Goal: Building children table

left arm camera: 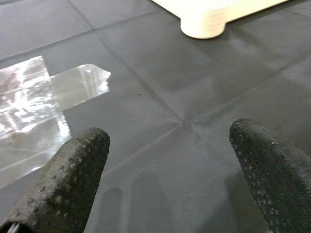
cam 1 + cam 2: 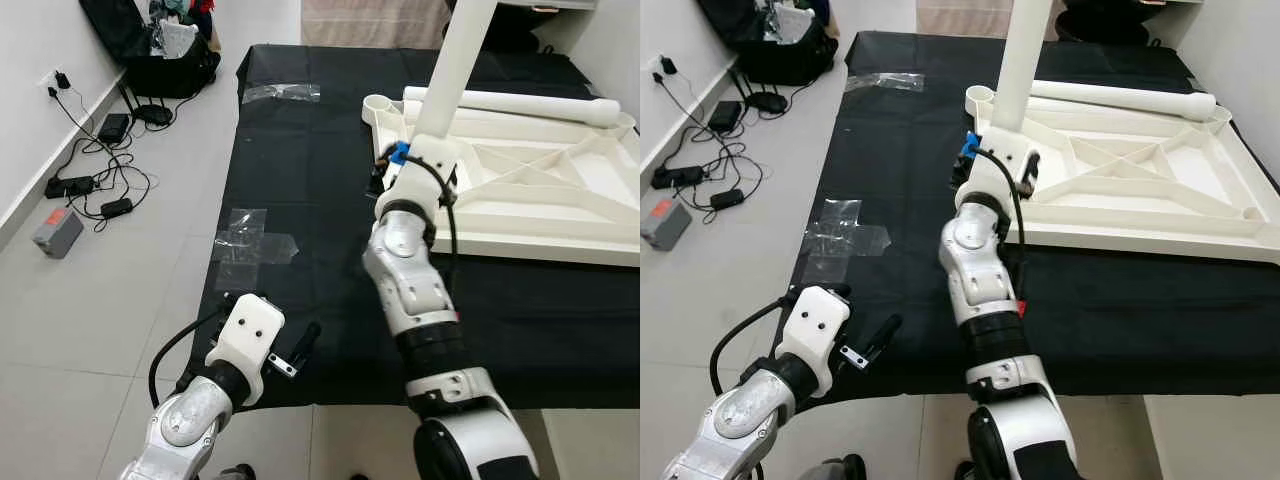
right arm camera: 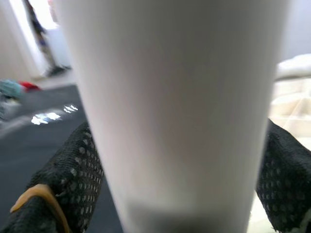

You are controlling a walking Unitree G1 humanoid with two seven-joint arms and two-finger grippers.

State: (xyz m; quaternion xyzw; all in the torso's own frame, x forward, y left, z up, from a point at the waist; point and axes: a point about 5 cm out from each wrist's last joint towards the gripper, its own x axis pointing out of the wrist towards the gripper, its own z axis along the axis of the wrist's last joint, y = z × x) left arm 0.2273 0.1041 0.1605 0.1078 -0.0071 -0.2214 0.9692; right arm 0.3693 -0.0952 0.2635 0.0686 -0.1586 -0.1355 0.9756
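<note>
A black cloth (image 2: pixel 300 200) is spread over a work table, and the white table top (image 2: pixel 520 190) is laid on it upside down in the upper right of the frame, with its ribs turned up. A second white leg (image 2: pixel 520 102) is laid along the far edge of this top. The right arm is stretched forward from the lower middle of the frame, bent a little at the elbow, and its wrist is raised beside the near left corner of the table top. The right gripper (image 3: pixel 180 160) is closed around a white table leg (image 2: pixel 455 60), which is held nearly upright and reaches out of the top of the frame; in the right wrist view one black finger (image 3: pixel 68 179) is pressed on each side of the leg. The left arm is kept low in the lower left of the frame, over the near edge of the cloth. The left gripper (image 1: pixel 170 179) is held with its fingers (image 1: pixel 73 179) wide apart and nothing between them. Pieces of clear tape (image 2: pixel 250 245) are stuck on the cloth just ahead of it. Cables and a power strip (image 2: pixel 70 185) are seen on the tiles at the upper left.
</note>
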